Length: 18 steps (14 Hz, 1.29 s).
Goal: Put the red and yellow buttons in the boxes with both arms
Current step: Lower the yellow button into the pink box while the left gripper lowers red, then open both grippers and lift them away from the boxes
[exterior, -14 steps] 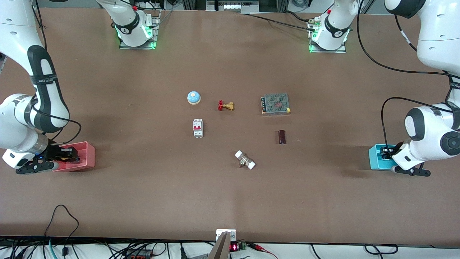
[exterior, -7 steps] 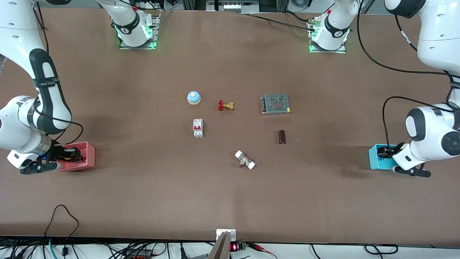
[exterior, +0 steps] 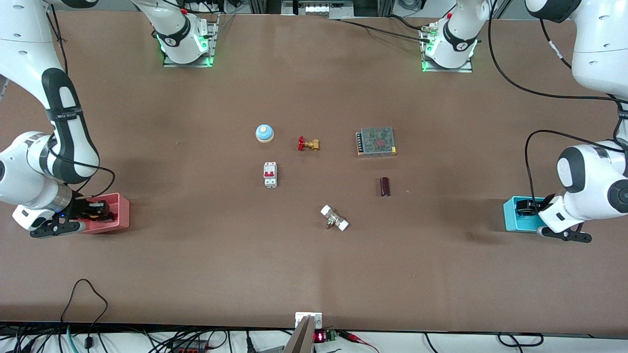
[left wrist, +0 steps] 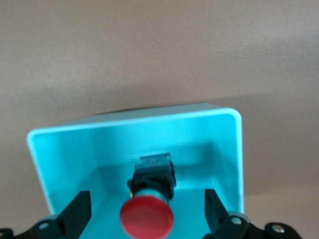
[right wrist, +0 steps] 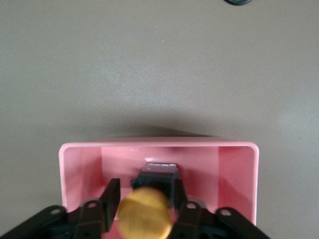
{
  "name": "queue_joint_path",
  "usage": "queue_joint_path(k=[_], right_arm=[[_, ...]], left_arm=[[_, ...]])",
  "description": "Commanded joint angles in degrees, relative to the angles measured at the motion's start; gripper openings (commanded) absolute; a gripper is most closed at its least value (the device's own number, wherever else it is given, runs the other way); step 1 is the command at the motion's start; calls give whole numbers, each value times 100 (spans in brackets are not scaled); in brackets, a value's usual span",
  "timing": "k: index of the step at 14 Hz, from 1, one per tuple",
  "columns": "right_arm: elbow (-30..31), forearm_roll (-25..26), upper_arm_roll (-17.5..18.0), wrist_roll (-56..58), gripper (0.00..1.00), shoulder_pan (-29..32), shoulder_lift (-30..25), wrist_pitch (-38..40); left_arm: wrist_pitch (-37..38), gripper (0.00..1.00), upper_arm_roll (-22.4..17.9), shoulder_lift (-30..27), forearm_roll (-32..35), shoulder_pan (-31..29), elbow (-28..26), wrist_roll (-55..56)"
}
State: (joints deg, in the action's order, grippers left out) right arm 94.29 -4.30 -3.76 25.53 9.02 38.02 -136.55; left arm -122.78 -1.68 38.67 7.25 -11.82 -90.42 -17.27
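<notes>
The red button [left wrist: 147, 218] stands in the cyan box [left wrist: 234, 149], cap up, and nothing touches it. My left gripper [left wrist: 147, 214] is over it, with its fingers [left wrist: 79, 211] wide apart on either side. In the front view the left gripper [exterior: 526, 208] is over the cyan box [exterior: 510, 218] at the left arm's end of the table. My right gripper [right wrist: 144, 199] is opening to let go of the yellow button [right wrist: 145, 214], which sits low in the pink box [right wrist: 79, 159]. In the front view the right gripper [exterior: 97, 212] is over the pink box [exterior: 120, 215].
In the middle of the table lie a blue dome bell [exterior: 264, 133], a red-handled brass valve [exterior: 308, 143], a white breaker [exterior: 270, 174], a metal power supply [exterior: 376, 141], a dark cylinder [exterior: 385, 187] and a white-capped fitting [exterior: 334, 218].
Both wrists have shifted a little over their boxes. The left one has drifted slightly toward its end of the table. The things in the middle have not moved.
</notes>
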Motion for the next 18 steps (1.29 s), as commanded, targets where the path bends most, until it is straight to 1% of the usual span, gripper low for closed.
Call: queue_joint_path(k=[1,3,4,5,6,8,10,11,12,13,14,16,17,18], right_arm=[[-69,-124,24,154,73,30,30,-12],[-69,-132,24,154,81,30,21,-3],[-69,-132,24,145,94,21,4,6],[-69,-132,24,145,100,21,-40,41],[-69,-132,24,154,100,12,-162,102],[-69,-132,42,127,100,-14,-531,732],[-69,-97,77,92,100,-58,-1022,1365],[-69,-71,94,75,100,-84,-1347,1699],[-69,-45,94,57,100,-172,-1637,1928],[-69,-1,94,22,100,-312,-1945,2174],[-69,113,103,-39,100,-426,-2165,2351],[-69,516,121,-232,100,-629,-2631,2615],[-69,596,121,-346,100,-682,-2807,2842],[-60,589,199,-539,100,-708,-2983,3219]], left_arm=[[666,100,72,-578,92,-31,-2,-101],[1027,100,185,-956,92,-5,15,-92],[1168,100,317,-1114,92,-5,24,-48],[1343,100,396,-1299,83,-5,24,-39],[1580,100,501,-1466,83,-5,24,-13],[1976,100,704,-1713,5,-5,24,223],[2407,100,923,-1898,-75,-5,94,618],[2600,100,1064,-1916,-75,-5,234,733],[2784,100,1204,-1907,-66,-5,487,760],[2969,100,1267,-1881,-49,30,681,778],[3162,100,1311,-1881,-23,126,840,874],[3523,100,1364,-1916,-22,214,946,1059],[3733,100,1364,-1925,-40,241,1104,1077],[4040,100,1355,-1916,-57,285,1349,1068]])
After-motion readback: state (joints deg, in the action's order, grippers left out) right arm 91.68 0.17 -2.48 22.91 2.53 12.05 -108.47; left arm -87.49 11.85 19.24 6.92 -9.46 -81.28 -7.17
